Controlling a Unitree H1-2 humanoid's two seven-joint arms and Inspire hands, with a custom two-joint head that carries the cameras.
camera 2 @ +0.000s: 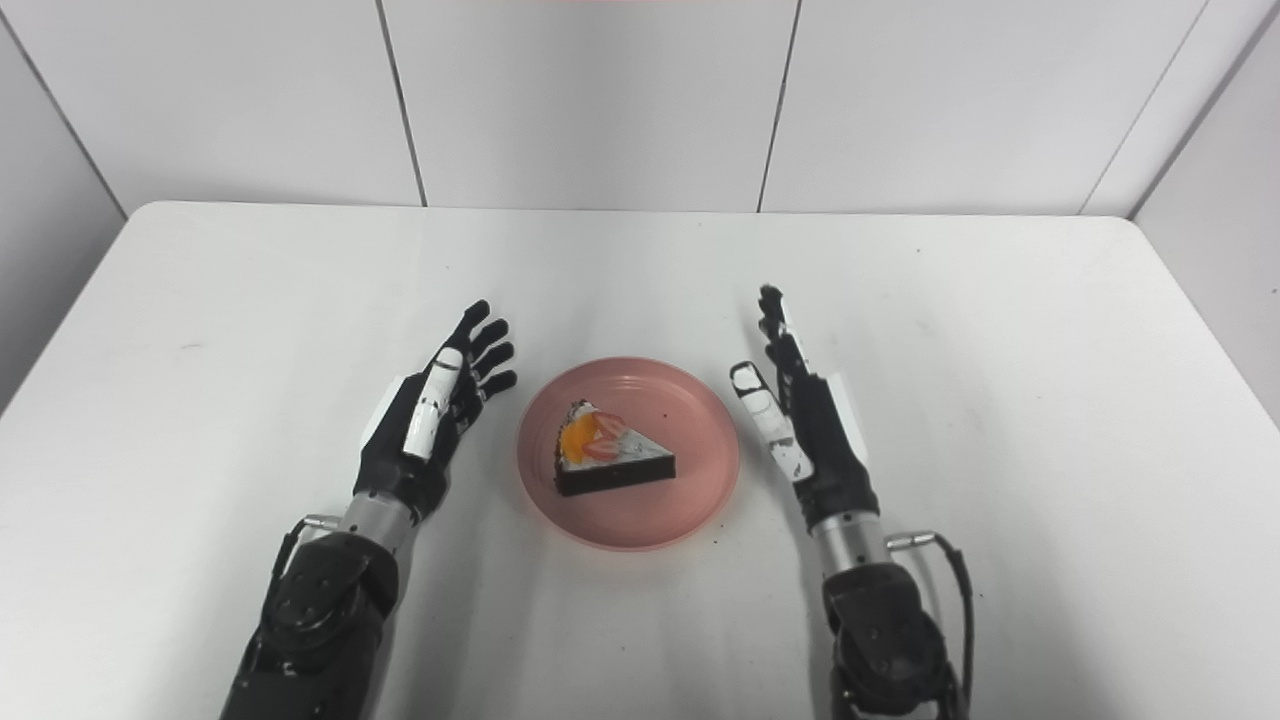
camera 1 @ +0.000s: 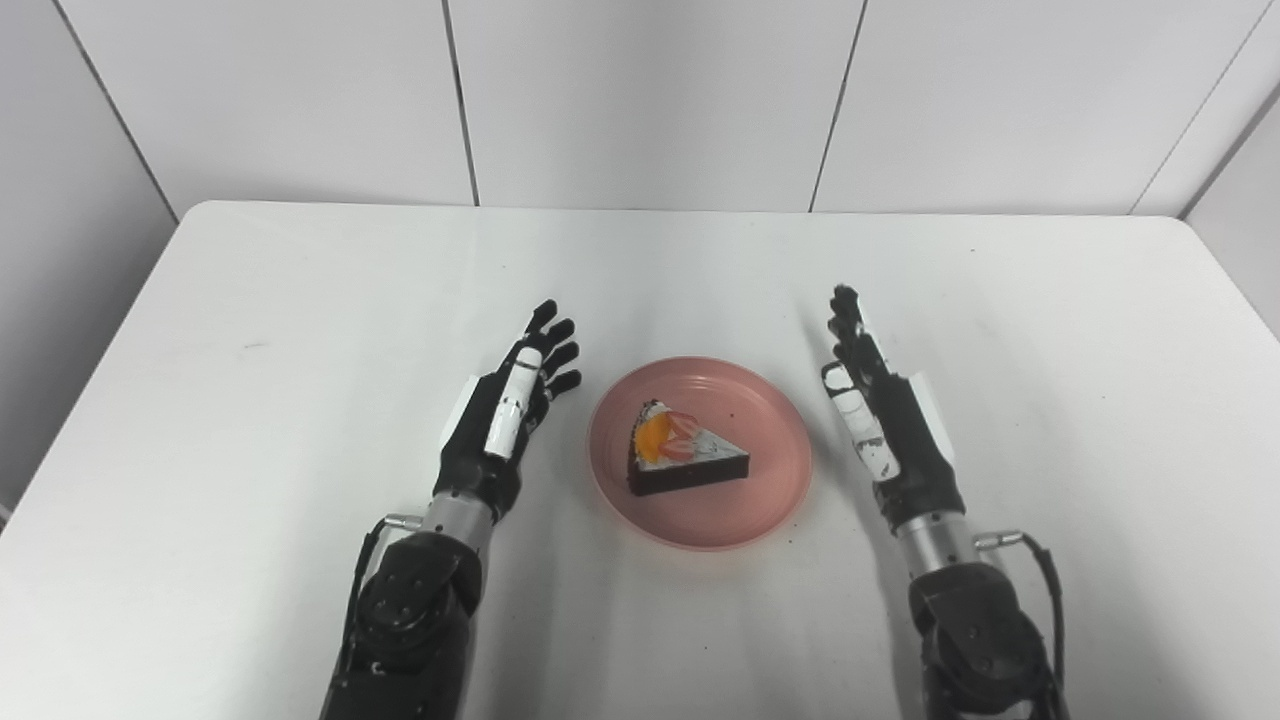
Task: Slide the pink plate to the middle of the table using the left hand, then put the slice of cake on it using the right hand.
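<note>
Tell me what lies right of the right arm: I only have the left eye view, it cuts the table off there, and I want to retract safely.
Observer: The right eye view shows more of the table along its right edge, and only bare white top.
Operator: Is the right hand touching the plate?
Observer: No. From this second angle too, the right hand is open, apart from the pink plate holding the slice of cake.

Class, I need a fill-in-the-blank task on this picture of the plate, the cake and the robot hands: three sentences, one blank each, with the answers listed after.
1. The slice of cake lies on a plate whose colour is ____.
2. The left robot hand and the right robot hand both hold ____.
3. The plate sits ____ the two robot hands.

Missing words: pink; nothing; between
</note>
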